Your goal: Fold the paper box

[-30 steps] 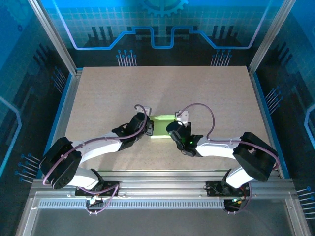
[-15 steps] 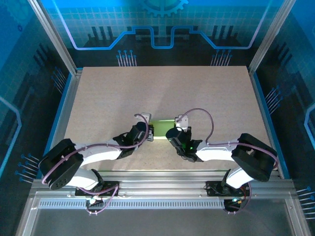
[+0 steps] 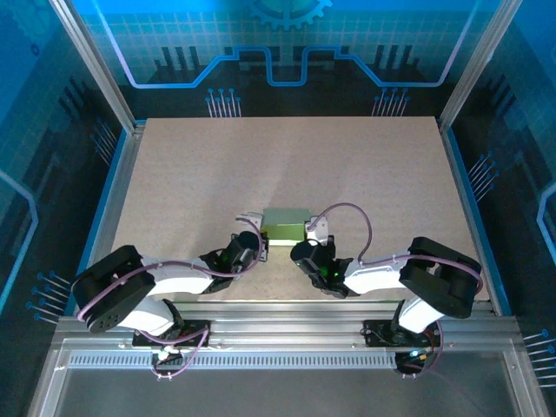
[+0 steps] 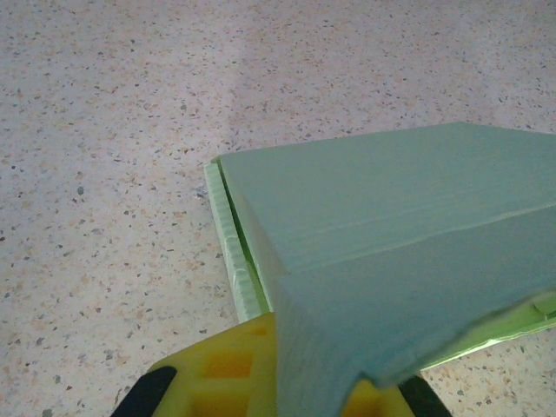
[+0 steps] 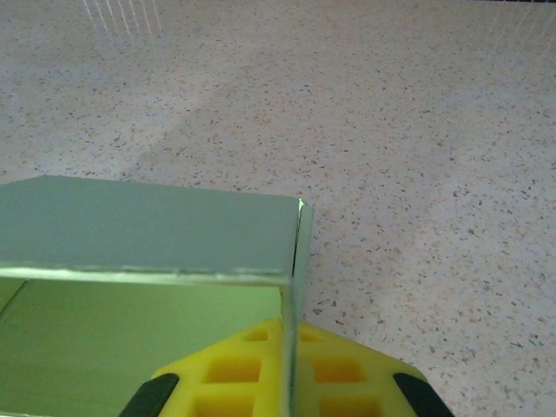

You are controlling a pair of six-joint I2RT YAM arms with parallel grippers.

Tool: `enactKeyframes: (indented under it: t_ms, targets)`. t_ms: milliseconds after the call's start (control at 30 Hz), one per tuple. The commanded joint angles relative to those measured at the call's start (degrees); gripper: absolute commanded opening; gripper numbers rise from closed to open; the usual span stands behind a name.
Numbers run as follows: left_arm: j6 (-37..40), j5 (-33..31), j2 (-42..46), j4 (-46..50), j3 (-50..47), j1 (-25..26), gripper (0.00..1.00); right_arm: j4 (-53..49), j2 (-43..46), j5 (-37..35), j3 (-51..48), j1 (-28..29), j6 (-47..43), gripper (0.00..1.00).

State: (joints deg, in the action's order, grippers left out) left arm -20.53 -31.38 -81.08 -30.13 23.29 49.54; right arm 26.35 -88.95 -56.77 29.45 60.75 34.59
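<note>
Two grippers are working low by the table's near edge, and each is pinching thin card. The left gripper [image 4: 304, 387] is clamping its yellow pads [image 4: 221, 378] together on the near corner of the paper box [image 4: 391, 217], with only the sloping panel between them. The right gripper [image 5: 289, 369] is holding the opposite end the same way, its pads [image 5: 347, 365] closing on an upright wall that is running straight down between them.

Just beyond the fingertips, the box is sitting between the two wrists as a half-formed shell, with one long side gaping open. Whether its base is touching the table [image 3: 191, 165] is hard to tell.

Judging from this, squaring the shell is the step in hand. It is calling for both arms moving evenly, because a light grip is risking slip and uneven pulling is risking a skewed crease. Farther off, bare speckled surface is offering room.
</note>
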Motion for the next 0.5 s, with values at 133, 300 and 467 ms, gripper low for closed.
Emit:
enactKeyframes:
  t_ms: [133,300,467]
  targets:
    - [1.7,-2.7,-0.1,-1.3,0.0,1.0,0.0,-1.2,5.1,1.2,-1.1,1.3,-0.9,0.4]
    - [1.9,-3.2,-1.4,-1.1,0.4,1.1,0.0,-0.7,11.9,7.8,-3.1,0.2,-7.1,0.69]
    - [1.9,-3.3,-2.4,-1.3,0.8,1.1,0.0,-4.4,24.1,15.2,-6.7,-1.1,-10.4,0.81]
